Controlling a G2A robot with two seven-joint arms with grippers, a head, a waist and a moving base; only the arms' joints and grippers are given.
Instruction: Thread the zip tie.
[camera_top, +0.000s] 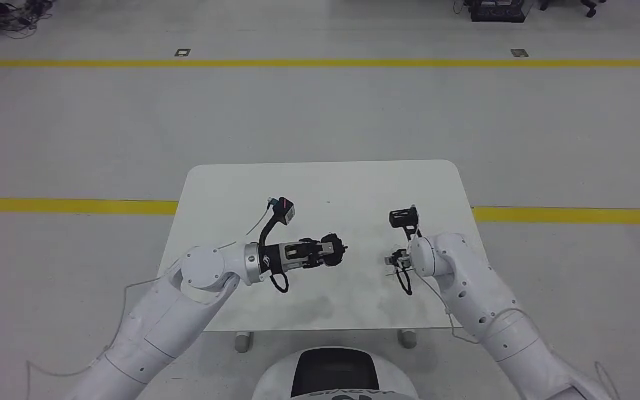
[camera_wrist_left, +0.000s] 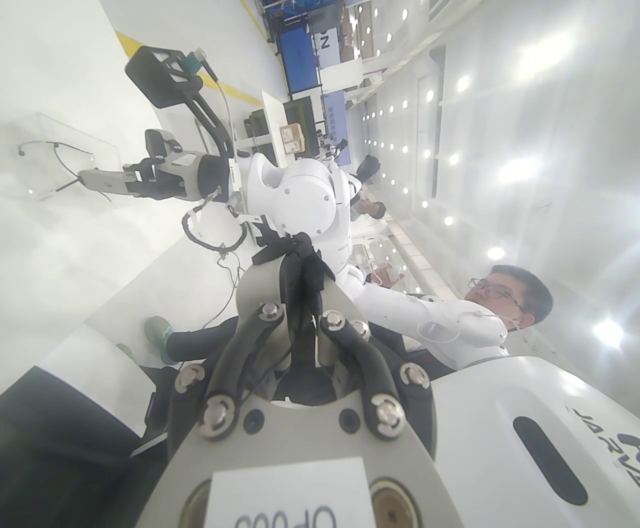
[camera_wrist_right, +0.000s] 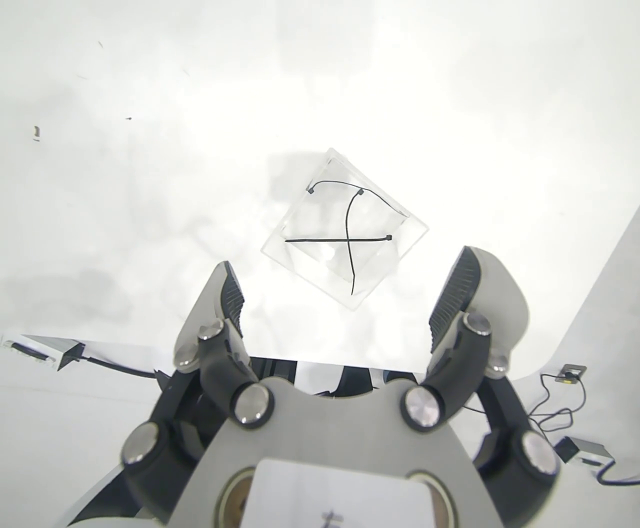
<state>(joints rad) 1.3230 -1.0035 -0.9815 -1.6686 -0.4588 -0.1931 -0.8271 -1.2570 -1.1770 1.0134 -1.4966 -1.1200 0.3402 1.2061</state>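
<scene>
Right gripper (camera_wrist_right: 347, 262), jaws wide and empty, should straddle one zip tie (camera_wrist_right: 320, 240) squarely; left gripper (camera_wrist_left: 296, 250) clamps a black object (camera_wrist_left: 310, 277).

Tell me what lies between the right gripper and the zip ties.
Nothing; the stretch is bare. In the right wrist view the open right gripper faces the tray holding the zip ties, with no object between them.

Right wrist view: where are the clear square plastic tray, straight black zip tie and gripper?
clear square plastic tray (camera_wrist_right: 310, 260): right wrist view, bare floor.
straight black zip tie (camera_wrist_right: 320, 240): right wrist view, strap.
right gripper (camera_wrist_right: 346, 259): right wrist view, between fingertips.
</scene>
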